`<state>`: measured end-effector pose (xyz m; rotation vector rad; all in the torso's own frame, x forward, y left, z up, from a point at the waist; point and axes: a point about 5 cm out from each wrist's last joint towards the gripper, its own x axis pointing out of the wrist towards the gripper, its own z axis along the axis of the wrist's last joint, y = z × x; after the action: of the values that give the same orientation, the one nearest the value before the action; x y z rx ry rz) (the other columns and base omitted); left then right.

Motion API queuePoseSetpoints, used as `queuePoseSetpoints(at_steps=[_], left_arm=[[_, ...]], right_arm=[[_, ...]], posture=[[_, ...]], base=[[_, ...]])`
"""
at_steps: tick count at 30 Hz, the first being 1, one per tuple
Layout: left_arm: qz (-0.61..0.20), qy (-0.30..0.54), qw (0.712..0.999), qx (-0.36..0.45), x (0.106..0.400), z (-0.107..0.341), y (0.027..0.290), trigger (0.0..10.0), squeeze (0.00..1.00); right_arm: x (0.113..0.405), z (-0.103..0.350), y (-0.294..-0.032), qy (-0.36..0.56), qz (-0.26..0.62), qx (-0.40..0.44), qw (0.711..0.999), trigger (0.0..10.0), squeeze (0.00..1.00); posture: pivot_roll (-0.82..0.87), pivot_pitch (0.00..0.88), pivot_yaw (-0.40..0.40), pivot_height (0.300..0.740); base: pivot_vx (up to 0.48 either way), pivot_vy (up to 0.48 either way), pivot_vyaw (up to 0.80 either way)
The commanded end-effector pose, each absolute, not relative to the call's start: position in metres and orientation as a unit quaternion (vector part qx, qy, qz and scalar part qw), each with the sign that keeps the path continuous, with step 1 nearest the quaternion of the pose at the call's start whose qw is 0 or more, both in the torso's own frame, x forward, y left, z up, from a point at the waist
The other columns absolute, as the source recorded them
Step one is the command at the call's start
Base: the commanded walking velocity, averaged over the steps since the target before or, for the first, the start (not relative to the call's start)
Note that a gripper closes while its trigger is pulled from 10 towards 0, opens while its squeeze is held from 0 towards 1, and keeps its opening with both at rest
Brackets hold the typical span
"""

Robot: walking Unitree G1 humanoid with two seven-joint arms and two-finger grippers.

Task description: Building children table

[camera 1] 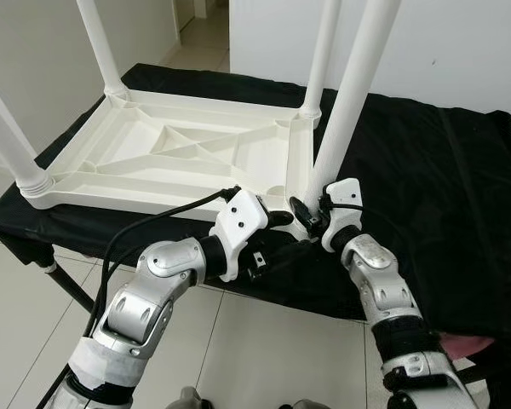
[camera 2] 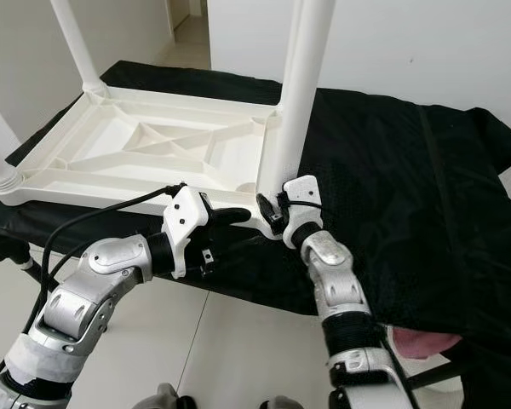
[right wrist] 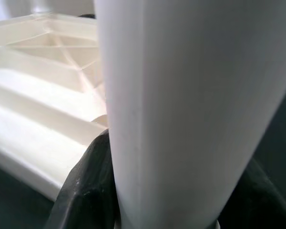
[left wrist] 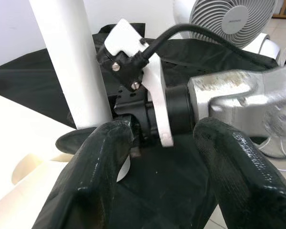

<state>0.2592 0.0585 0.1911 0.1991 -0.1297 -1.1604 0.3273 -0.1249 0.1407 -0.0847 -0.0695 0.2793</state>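
A white plastic table top (camera 1: 179, 153) lies upside down on a black-draped bench (camera 1: 443, 170). White legs stand in its far left (camera 1: 98, 43), far right (camera 1: 324, 51) and near left (camera 1: 8, 141) corners. At the near right corner, a fourth leg (camera 1: 349, 94) stands slightly tilted, and my right gripper (camera 1: 305, 217) is shut around its base. Up close, that leg (right wrist: 181, 105) sits between the black fingers (right wrist: 86, 191). My left gripper (left wrist: 162, 143) is open just left of that corner, its fingers (left wrist: 100, 171) pointing at the right wrist with nothing between them.
The bench's front edge runs just under both wrists, with tiled floor (camera 1: 238, 341) below. A black cable (camera 1: 145, 226) loops from my left wrist. A white fan (left wrist: 233, 19) stands beyond the bench. A white wall (camera 1: 460, 43) lies behind.
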Motion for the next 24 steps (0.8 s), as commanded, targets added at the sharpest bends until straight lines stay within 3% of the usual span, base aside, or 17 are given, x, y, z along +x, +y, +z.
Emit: queuePoseSetpoints(at_steps=[1,4,13,14,15,24], left_arm=[[-0.533,-0.058,0.839,0.097,0.261,0.189,0.058,10.0,0.0],[-0.537,-0.06,0.836,0.098,0.262,0.189,0.057,10.0,0.0],[-0.538,-0.064,0.835,0.097,0.263,0.19,0.055,10.0,0.0],[-0.538,-0.064,0.835,0.097,0.263,0.19,0.055,10.0,0.0],[-0.536,-0.065,0.836,0.098,0.264,0.191,0.056,10.0,0.0],[-0.529,-0.067,0.84,0.098,0.265,0.192,0.059,10.0,0.0]], right_arm=[[0.326,0.147,-0.125,-0.046,0.104,-0.058,0.992,10.0,0.0],[0.314,0.146,-0.109,-0.05,0.02,-0.026,0.998,10.0,0.0],[0.312,0.152,-0.107,-0.053,0.031,0.001,0.998,10.0,0.0],[0.312,0.154,-0.108,-0.055,0.035,0.001,0.998,10.0,0.82],[0.313,0.155,-0.11,-0.058,0.051,0.002,0.997,10.0,1.0],[0.318,0.157,-0.132,-0.044,0.115,0.008,0.992,10.0,1.0]], posture=[[-0.11,0.022,0.007,0.74],[-0.11,0.013,0.006,0.74],[-0.12,0.007,0.005,0.74],[-0.11,0.01,0.007,0.74],[-0.11,0.014,0.009,0.74],[-0.11,0.024,0.007,0.74]], base=[[0.0,0.0,0.0],[0.0,0.0,0.0],[0.0,0.0,0.0],[0.0,0.0,0.0],[0.0,0.0,0.0],[0.0,0.0,0.0]])
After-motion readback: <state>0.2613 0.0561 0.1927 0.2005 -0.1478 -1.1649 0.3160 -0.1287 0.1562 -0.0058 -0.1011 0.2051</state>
